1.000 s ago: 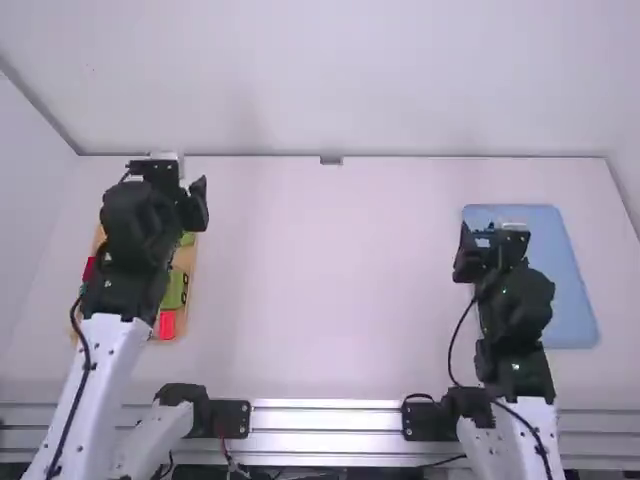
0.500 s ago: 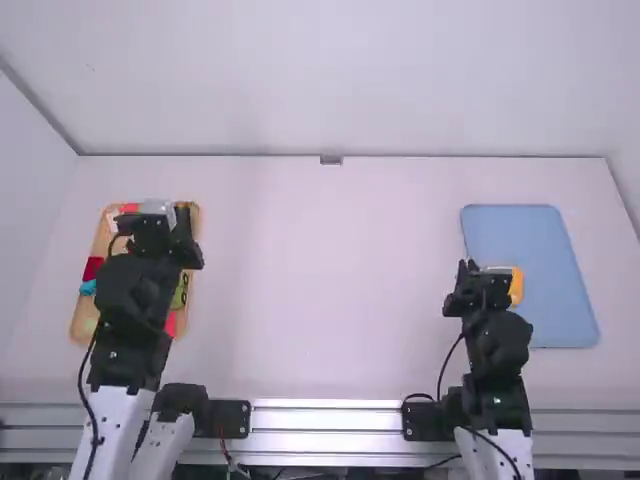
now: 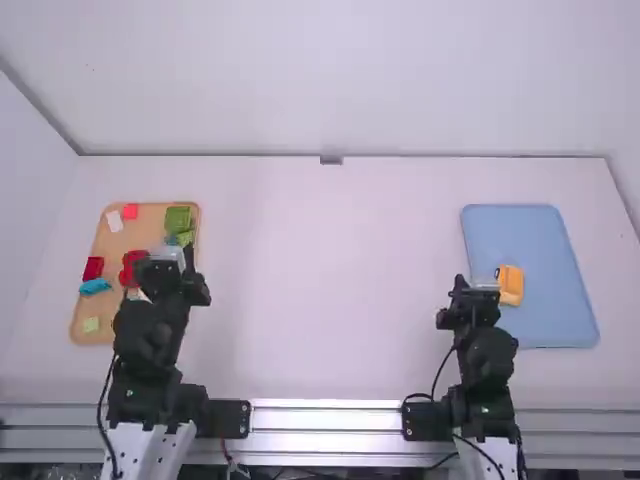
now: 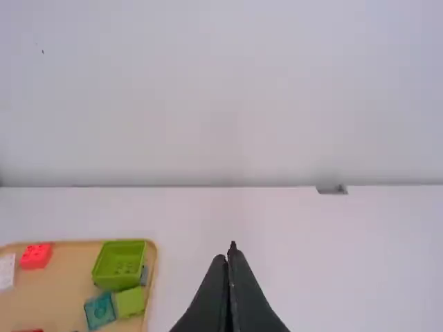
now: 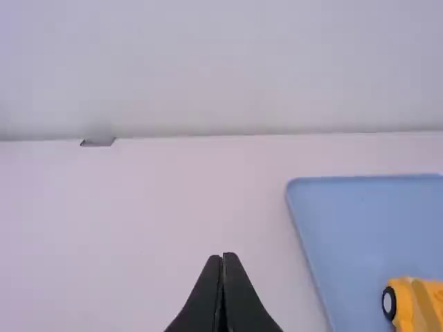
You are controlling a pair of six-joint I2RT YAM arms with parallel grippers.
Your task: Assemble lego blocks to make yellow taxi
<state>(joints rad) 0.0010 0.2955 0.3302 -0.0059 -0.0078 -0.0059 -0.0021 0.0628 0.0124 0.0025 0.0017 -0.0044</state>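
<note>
High view takes in both ends of the desk (image 3: 325, 290): a wooden tray (image 3: 155, 215) of loose blocks is set at the left, and a blue tray (image 3: 540, 240) is set at the right, with the yellow-orange car (image 3: 510, 284) resting on it towards its left edge. The left gripper (image 3: 189, 262) is held over the wooden tray, the right gripper (image 3: 461, 290) near the blue one; both are closed, nothing gripped, as can be seen from the wrist views.

By the right wrist view a detail is added that is too small to be made out from above — a dark wheel (image 5: 389, 303) with a pale hub on the car's side. In the left wrist view, studs can be picked out inside the green block (image 4: 120, 264) and on the red block (image 4: 36, 256), with a teal block (image 4: 100, 310) and a lime block (image 4: 129, 302) seen side by side.

Part of the wooden tray is hidden by the left arm in the high view — what lies beneath cannot be told. The car is cut off by the right wrist view's edge, and a white piece (image 4: 7, 272) by the left's.
</note>
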